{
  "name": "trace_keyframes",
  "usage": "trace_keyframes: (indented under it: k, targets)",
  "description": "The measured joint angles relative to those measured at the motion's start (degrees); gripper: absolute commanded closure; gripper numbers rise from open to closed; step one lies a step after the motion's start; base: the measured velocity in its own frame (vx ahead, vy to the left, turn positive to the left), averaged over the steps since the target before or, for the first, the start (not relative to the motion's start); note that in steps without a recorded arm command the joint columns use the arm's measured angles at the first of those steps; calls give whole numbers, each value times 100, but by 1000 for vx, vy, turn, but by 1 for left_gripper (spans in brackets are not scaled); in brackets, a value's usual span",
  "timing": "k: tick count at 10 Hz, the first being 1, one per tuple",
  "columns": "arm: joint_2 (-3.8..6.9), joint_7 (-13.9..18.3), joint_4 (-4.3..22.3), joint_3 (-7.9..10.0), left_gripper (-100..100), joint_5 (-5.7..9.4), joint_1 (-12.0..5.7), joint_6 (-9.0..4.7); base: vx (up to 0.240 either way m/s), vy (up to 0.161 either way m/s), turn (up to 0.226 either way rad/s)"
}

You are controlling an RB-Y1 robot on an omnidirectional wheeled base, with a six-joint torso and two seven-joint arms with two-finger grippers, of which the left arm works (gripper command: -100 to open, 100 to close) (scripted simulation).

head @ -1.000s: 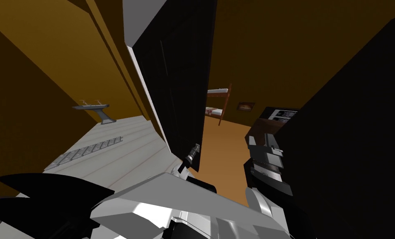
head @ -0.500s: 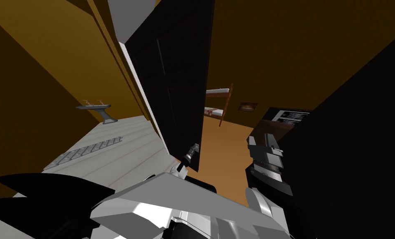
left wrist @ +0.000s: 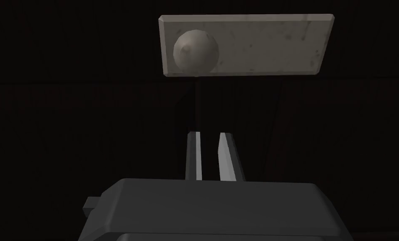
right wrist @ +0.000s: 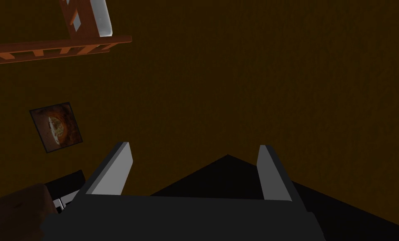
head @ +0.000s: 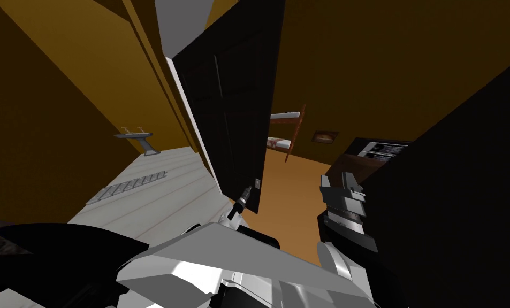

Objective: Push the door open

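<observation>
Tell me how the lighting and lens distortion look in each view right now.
Head view: the wide lens splays the walls, so the door leans with the camera and reads near black. Left wrist view: very dim, the pale plate and knob stand out beyond the shut left tool. Right wrist view: dim brown wall past the open right tool.

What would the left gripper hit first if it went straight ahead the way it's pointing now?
Most likely the dark door face: the left gripper, fingers shut, aims at it just short of the grey plate and its round knob. Whether the tips touch it is unclear.
</observation>
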Motion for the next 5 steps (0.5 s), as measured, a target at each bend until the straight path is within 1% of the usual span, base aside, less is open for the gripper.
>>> trace_keyframes:
  k: [1, 3, 4, 5]
  targets:
    - [-19, 10, -21, 5, -100, 13, 2, 17, -237, -14, 52]
    - [-130, 18, -124, 16, -100, 45, 29, 86, -230, -34, 61]
    - [-195, 35, -96, 25, -100, 62, -2, 89, -98, -9, 3]
    - [-202, 40, -90, 25, -100, 64, -3, 87, 69, -23, -34]
